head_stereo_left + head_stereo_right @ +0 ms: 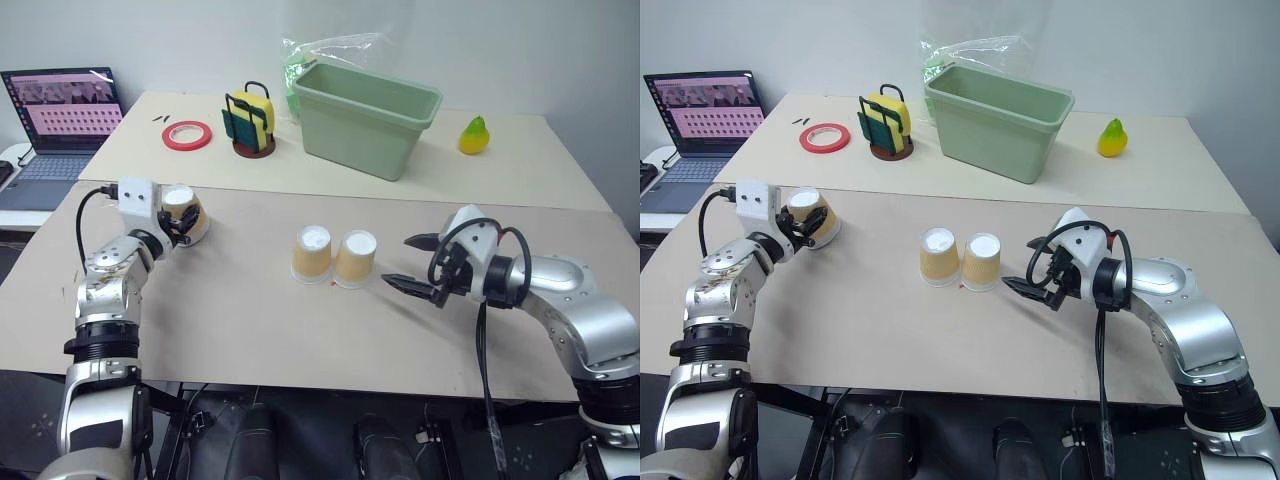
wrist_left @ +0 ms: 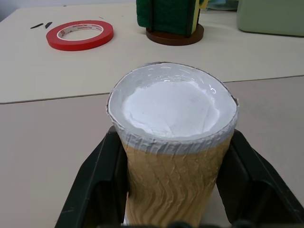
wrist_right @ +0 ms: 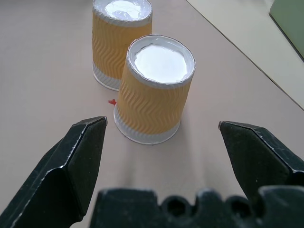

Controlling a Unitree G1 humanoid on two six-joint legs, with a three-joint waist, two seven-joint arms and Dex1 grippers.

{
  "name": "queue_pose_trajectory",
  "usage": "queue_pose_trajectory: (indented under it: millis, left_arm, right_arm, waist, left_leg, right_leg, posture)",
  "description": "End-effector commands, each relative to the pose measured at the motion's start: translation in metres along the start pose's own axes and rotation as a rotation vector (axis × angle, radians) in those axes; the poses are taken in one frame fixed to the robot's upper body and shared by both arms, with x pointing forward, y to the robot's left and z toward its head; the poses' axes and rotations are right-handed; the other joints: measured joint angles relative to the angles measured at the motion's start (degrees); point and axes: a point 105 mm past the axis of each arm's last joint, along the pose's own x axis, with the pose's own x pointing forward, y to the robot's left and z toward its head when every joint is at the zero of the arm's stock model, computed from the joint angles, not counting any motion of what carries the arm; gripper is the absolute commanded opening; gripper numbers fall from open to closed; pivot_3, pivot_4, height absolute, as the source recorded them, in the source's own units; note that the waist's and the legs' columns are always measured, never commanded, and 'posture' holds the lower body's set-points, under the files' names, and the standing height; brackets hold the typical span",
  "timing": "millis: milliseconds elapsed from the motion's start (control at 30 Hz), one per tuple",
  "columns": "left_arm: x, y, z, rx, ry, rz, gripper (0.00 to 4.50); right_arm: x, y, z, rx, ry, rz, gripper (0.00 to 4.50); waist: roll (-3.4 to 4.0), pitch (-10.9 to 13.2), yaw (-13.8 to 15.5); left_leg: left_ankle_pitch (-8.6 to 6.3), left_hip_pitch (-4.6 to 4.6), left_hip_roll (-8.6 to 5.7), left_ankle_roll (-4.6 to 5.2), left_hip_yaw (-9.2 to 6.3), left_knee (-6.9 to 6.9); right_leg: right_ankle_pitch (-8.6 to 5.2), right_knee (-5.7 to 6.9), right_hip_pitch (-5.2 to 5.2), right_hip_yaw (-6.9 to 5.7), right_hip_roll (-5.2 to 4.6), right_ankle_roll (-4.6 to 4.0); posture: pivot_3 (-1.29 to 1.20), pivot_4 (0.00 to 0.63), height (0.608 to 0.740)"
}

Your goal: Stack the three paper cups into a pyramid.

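Squeezing the held paper cup [image 2: 173,109] from both sides with the left gripper [image 1: 180,224], fingers clamped tight on its ribbed tan wall. Sitting at the middle left of the head view, white bottom facing up and a bit forward. Not showing clearly whether lifted off the tan table [image 1: 250,330] or touching it.

Waiting in the middle of the picture: the left standing cup [image 1: 312,252] and the right standing cup [image 1: 355,258], both upside down, side by side, touching or nearly touching. Making the bottom row of the pyramid already, by the look of it. Needing just the top cup.

Hanging just to the right of that pair: the right gripper [image 1: 402,261], fingers spread wide apart, holding nothing, pointing at the right standing cup.

Things probably worth worrying about:

- Squeezing too hard and denting the soft paper, so wobbling on top later.
- Carrying the held paper cup tilted and setting it down crooked, so sliding off.
- Coming in too low and knocking the left standing cup over or pushing the pair apart.
- Landing on one cup and not across both, so tipping into the gap.
- Bumping the right standing cup with the open right gripper, being so near.
- Letting go too high, so bouncing and rolling away toward the green bin [image 1: 365,115] at the top.
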Motion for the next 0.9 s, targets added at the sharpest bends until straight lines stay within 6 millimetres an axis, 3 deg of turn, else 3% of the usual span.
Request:
queue_pose_trajectory:
  millis: [33, 233, 333, 467, 733, 833, 900]
  left_arm:
    - [0.003, -0.008, 0.033, 0.020, -0.105, -0.026, 2.09]
    - [0.007, -0.021, 0.049, 0.041, -0.151, -0.071, 2.09]
    - [0.009, -0.036, 0.073, 0.053, -0.210, -0.132, 2.09]
    - [0.012, -0.078, 0.115, 0.070, -0.290, -0.348, 2.09]
    - [0.004, -0.154, 0.168, 0.047, -0.329, -0.852, 2.09]
    - [-0.004, -0.175, 0.179, 0.047, -0.328, -1.027, 2.09]
    - [0.007, -0.191, 0.163, 0.079, -0.271, -1.096, 2.09]
  right_arm:
    - [-0.007, -0.008, 0.013, -0.044, -0.028, -0.040, 4.50]
    - [-0.008, -0.010, 0.013, -0.047, -0.027, -0.054, 4.50]
    - [-0.009, -0.010, 0.012, -0.046, -0.024, -0.062, 4.50]
    - [-0.009, -0.010, 0.010, -0.043, -0.023, -0.071, 4.50]
    - [-0.009, -0.012, 0.004, -0.043, -0.002, -0.101, 4.50]
    - [-0.011, -0.014, 0.002, -0.041, 0.004, -0.118, 4.50]
    - [-0.014, -0.015, -0.001, -0.039, 0.014, -0.140, 4.50]
  waist:
    - [0.00, 0.00, 0.01]
    - [0.00, 0.00, 0.02]
    - [-0.02, 0.02, 0.08]
    - [-0.08, 0.05, 0.38]
    - [-0.03, 0.09, -0.06]
    - [-0.01, 0.13, -0.11]
    - [0.01, 0.13, -0.18]
  left_leg:
    - [0.00, 0.00, 0.00, 0.00, 0.00, 0.00]
    - [0.00, 0.00, 0.00, 0.00, 0.00, 0.00]
    - [0.00, -0.01, 0.00, 0.00, 0.00, 0.00]
    - [0.01, -0.09, -0.01, -0.01, -0.03, 0.04]
    - [0.01, -0.06, -0.03, -0.01, -0.03, 0.01]
    - [0.01, -0.10, -0.03, 0.00, -0.04, 0.01]
    - [0.01, -0.11, -0.03, 0.00, -0.04, -0.02]
  right_leg:
    - [0.00, 0.00, 0.00, 0.00, 0.00, 0.00]
    - [0.00, 0.00, 0.00, 0.00, 0.00, 0.00]
    - [0.00, 0.00, 0.00, 0.00, 0.00, 0.00]
    - [0.01, -0.01, 0.00, -0.05, -0.01, 0.02]
    - [0.00, -0.04, 0.01, -0.03, -0.01, 0.03]
    - [0.00, -0.05, -0.02, -0.04, 0.00, 0.04]
    - [-0.02, -0.07, -0.02, -0.02, -0.01, 0.05]
  posture:
    - [0.00, 0.150, 0.656]
    - [0.00, 0.150, 0.656]
    - [0.00, 0.150, 0.656]
    - [0.00, 0.150, 0.656]
    - [0.00, 0.150, 0.656]
    - [0.00, 0.150, 0.656]
    - [0.00, 0.150, 0.656]
